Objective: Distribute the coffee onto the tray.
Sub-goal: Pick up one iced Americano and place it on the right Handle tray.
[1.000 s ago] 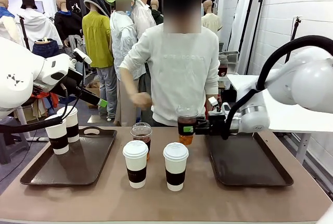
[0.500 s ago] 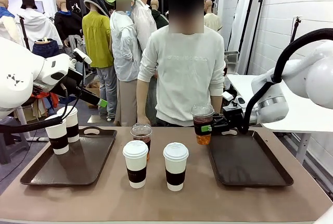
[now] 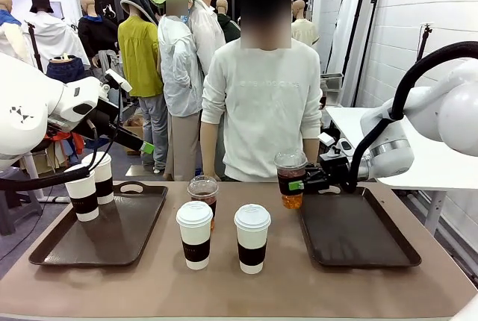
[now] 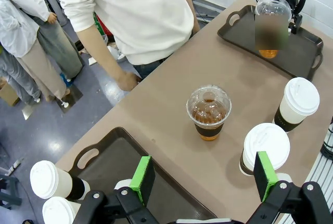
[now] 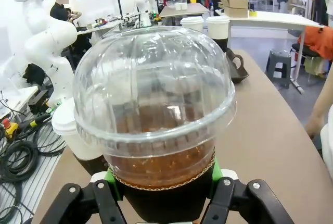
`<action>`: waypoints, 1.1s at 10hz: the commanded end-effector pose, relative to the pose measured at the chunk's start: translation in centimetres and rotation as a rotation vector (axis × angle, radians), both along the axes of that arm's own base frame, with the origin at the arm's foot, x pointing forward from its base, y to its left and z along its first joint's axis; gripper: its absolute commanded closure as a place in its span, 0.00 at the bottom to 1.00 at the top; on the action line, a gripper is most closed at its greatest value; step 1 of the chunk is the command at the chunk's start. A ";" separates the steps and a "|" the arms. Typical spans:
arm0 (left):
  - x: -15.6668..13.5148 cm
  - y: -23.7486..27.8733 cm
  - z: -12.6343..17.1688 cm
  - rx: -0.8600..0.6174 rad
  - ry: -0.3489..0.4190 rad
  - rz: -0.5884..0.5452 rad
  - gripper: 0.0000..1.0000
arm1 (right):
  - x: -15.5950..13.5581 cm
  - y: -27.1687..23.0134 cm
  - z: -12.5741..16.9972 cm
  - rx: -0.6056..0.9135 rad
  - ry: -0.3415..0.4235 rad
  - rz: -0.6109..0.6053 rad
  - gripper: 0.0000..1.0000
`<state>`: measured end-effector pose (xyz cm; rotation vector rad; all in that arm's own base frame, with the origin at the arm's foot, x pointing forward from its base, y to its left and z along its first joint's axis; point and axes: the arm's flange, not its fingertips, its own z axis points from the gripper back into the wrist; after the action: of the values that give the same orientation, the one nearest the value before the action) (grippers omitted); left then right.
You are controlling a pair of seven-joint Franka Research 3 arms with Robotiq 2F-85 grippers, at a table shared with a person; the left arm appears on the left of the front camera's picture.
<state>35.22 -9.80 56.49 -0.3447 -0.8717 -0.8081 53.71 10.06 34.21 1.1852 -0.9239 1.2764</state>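
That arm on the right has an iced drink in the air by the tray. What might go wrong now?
1. The clear cup hangs close to the right tray rim; lowered there, its base might catch the rim and tip.
2. The right gripper pinches only the cup's lower band; soft plastic might slip, or the dome lid might pop.

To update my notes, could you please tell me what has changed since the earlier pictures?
The right hand, shut on the dome-lidded cup, carried it rightward to the right tray's edge. The person's arm drew back. The left hand and the other cups stayed put.
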 end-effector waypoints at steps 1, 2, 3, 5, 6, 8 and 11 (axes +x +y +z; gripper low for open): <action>0.1 0.1 -0.1 0.003 -0.005 -0.012 0.00 | 0.0 0.0 0.0 0.000 0.000 0.000 0.31; 0.1 0.1 -0.1 0.003 -0.005 -0.012 0.00 | 0.8 -0.5 -0.1 0.002 -0.019 -0.013 0.31; 0.1 0.1 -0.1 0.003 -0.005 -0.012 0.00 | 1.7 -1.6 0.3 0.015 -0.077 -0.033 0.31; 0.1 0.1 -0.1 0.003 -0.005 -0.012 0.00 | 2.7 -4.2 0.3 0.042 -0.117 -0.040 0.31; 0.1 0.1 -0.1 0.003 -0.005 -0.012 0.00 | 3.0 -5.3 0.1 0.043 -0.126 -0.051 0.31; 0.1 0.1 -0.1 0.003 -0.005 -0.012 0.00 | 4.4 -7.0 -0.2 0.079 -0.112 -0.072 0.31; 0.1 0.1 -0.1 0.003 -0.005 -0.012 0.00 | 6.8 -9.5 -2.2 0.096 -0.109 -0.123 0.31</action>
<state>35.21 -9.80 56.50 -0.3449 -0.8720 -0.8083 59.09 0.74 31.79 1.0873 -1.0787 1.2392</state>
